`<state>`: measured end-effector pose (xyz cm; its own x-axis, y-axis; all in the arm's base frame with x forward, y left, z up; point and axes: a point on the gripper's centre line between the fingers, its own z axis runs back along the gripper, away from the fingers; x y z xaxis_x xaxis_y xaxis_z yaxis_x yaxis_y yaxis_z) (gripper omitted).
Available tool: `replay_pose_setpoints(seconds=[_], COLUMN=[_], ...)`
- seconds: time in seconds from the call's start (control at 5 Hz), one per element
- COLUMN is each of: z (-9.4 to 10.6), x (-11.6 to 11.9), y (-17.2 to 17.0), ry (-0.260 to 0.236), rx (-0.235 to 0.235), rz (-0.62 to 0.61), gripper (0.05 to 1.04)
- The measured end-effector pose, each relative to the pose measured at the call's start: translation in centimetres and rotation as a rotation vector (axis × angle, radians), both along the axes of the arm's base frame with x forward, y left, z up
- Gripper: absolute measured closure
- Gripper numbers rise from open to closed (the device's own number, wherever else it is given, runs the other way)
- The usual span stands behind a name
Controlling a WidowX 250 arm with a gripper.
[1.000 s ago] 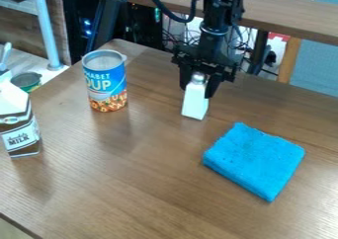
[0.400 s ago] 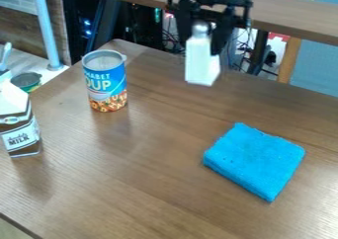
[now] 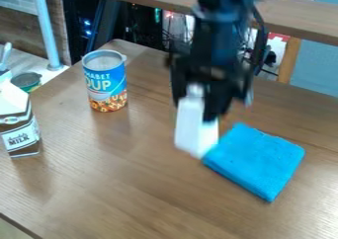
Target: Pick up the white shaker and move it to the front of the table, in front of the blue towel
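The black gripper (image 3: 196,100) hangs over the middle of the table, shut on the top of a white bottle-like object (image 3: 193,129). That white object hangs nearly upright, and its lower right corner meets the left corner of a folded blue cloth (image 3: 256,160) in the view; whether they touch I cannot tell. To the left, a soup can (image 3: 105,81) stands upright on the table. A chocolate milk carton (image 3: 20,127) stands at the left edge of the view.
The brown wooden table (image 3: 139,183) spans the foreground. A second wooden surface (image 3: 297,21) runs along the top right. At the far left is a side counter with a green-rimmed pot (image 3: 26,80) and a pale blue pole (image 3: 46,30).
The gripper first lifted the white object off the table, then came forward with it toward the camera, beside the blue cloth. The can, carton and cloth stayed put.
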<state>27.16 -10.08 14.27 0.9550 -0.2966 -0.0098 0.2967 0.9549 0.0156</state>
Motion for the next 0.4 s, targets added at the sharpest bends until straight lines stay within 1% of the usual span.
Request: replay_pose_setpoints(seconds=[0.2,0.4], z=[-2.2,-4.4], x=[-3.2,-4.2], y=[-1.2,-1.7], ry=[0.005,-0.030], rx=[0.008,0.014], rz=[-0.109,-0.168], gripper=[0.422,0.422])
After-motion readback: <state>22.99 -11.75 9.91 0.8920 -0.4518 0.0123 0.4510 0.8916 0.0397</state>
